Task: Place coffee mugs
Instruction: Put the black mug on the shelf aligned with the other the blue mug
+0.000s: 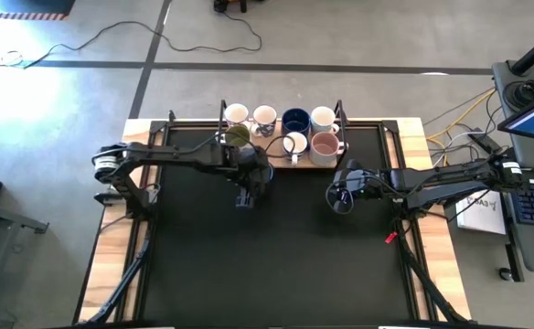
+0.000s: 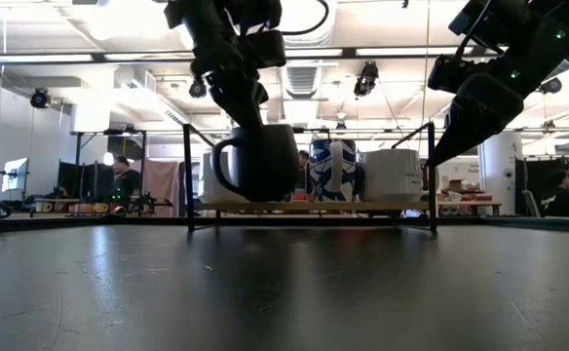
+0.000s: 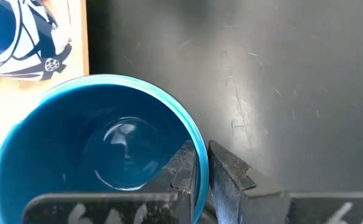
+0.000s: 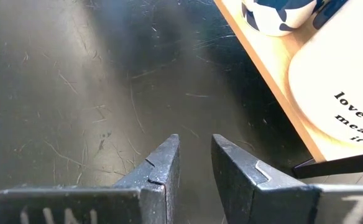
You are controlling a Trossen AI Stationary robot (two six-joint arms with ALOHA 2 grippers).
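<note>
From above: clamping the dark mug [image 1: 239, 135] by its rim with the left gripper [image 1: 248, 152], at the near left corner of the wooden tray [image 1: 281, 164] along the far edge of the black mat [image 1: 276, 256]. Sharing that tray with seven more mugs: a white mug [image 1: 237, 113], a printed mug [image 1: 265, 116], a dark blue mug [image 1: 295, 120] and another white one [image 1: 324, 118] in the back row, an olive-green mug, a small white mug [image 1: 295, 143] and a pinkish mug [image 1: 325, 146] in front. Hanging the right gripper [image 1: 340, 197] over bare mat just in front of the tray's right end, carrying nothing.

At table height: holding the same mug upright from above, handle to the picture's left, its base about level with the tray; touching or not, impossible to tell. Standing behind it, the printed mug and a white one. Keeping the right gripper clear of the surface. Sitting well back in the room, people at desks [image 2: 567, 195].

Left wrist: pinching the mug's wall between both fingers [image 3: 184, 174], one inside the rim and one outside, the mug showing blue inside, over the tray's edge beside the mat.

Right wrist: pointing down at bare mat with the claw narrowly parted and empty, beside the tray edge and a lettered white mug.
</note>
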